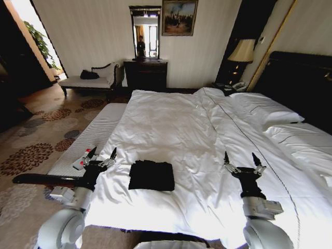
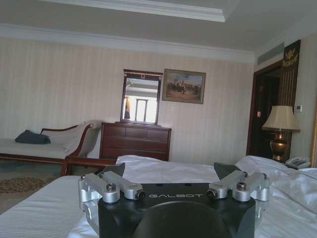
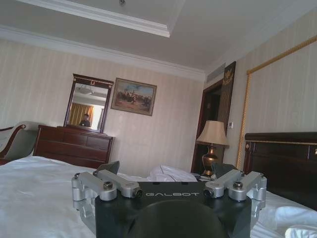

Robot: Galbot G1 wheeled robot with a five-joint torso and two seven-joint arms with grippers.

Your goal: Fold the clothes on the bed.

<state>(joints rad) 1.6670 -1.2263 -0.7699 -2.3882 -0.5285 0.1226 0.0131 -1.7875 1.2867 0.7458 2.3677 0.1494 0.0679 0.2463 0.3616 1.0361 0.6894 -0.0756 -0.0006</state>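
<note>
Clothes [image 1: 151, 175], a black garment lying as a compact, roughly square bundle, rest on the white duvet near the foot edge of the bed [image 1: 197, 129], between the two arms and touching neither. The left gripper [image 1: 100, 154] hovers just beside the bundle over the bed's edge with its fingers spread apart and holding nothing. The right gripper [image 1: 241, 159] hangs farther off over the duvet on the other side, its fingers likewise spread and empty.
</note>
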